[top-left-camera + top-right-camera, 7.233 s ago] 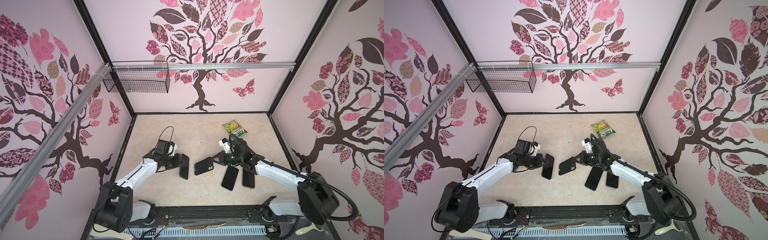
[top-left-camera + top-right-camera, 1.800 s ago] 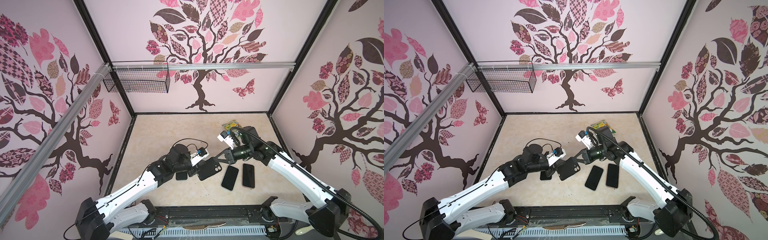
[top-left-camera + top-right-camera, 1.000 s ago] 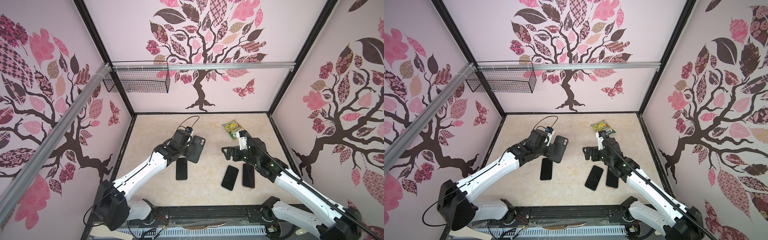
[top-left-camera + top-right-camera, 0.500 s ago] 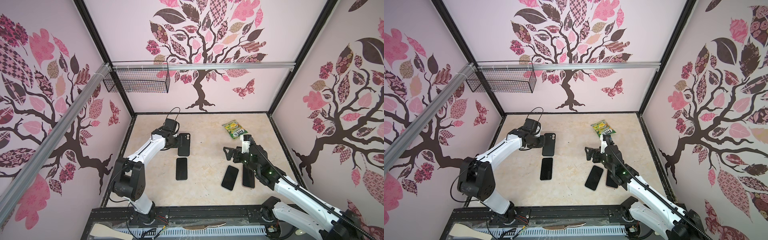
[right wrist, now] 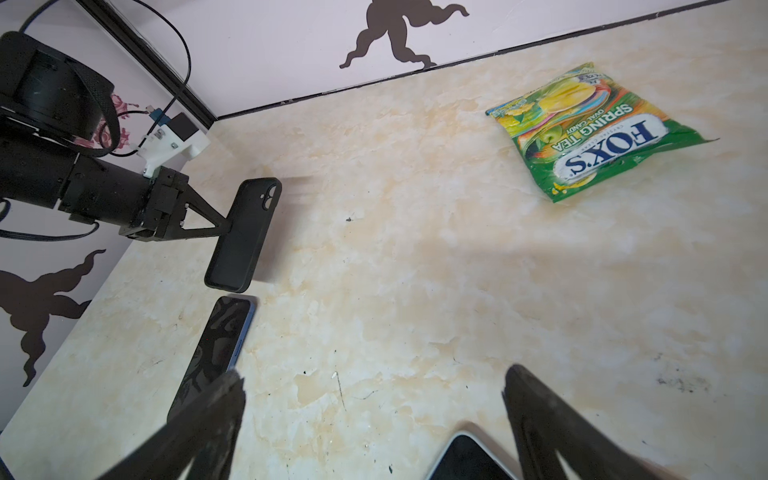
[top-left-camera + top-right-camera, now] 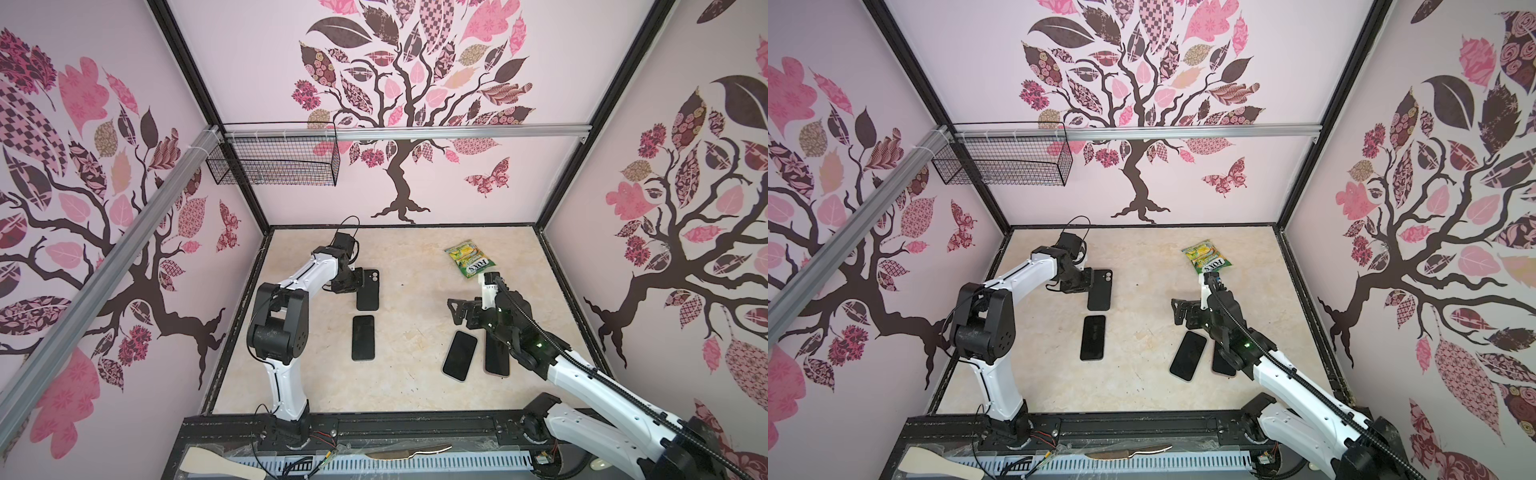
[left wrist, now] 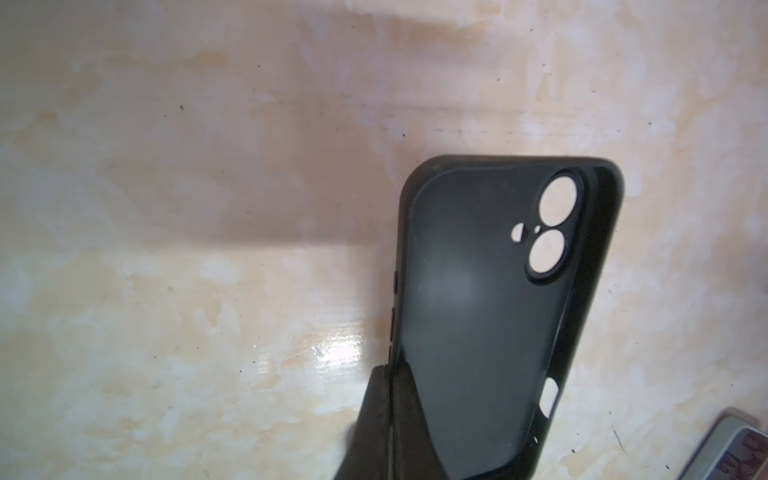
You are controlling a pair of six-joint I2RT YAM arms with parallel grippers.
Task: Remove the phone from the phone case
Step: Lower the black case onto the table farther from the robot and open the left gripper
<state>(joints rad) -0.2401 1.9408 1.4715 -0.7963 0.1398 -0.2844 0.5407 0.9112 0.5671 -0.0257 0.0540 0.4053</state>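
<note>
My left gripper [image 6: 354,283] [image 6: 1087,286] [image 7: 390,374] is shut on one long side edge of the black phone case [image 6: 368,289] [image 6: 1099,289] [image 7: 490,311] [image 5: 243,232]. The case is empty, and the table shows through its camera holes. It hangs tilted low over the far-left part of the table; I cannot tell if it touches. The phone [image 6: 363,337] [image 6: 1092,337] [image 5: 216,345] lies screen up just in front of the case. My right gripper [image 6: 455,311] [image 6: 1177,311] [image 5: 376,378] is open and holds nothing, hovering at mid right.
Two more dark phones [image 6: 459,355] [image 6: 496,357] lie under the right arm. A green candy bag [image 6: 469,259] [image 5: 590,133] sits at the far right. A wire basket [image 6: 274,166] hangs on the back wall. A wooden spatula [image 6: 224,463] and a knife [image 6: 407,451] lie on the front rail.
The left gripper has carried the case to the far left and down toward the table, and is still moving. The right gripper has opened and moved to the right.
</note>
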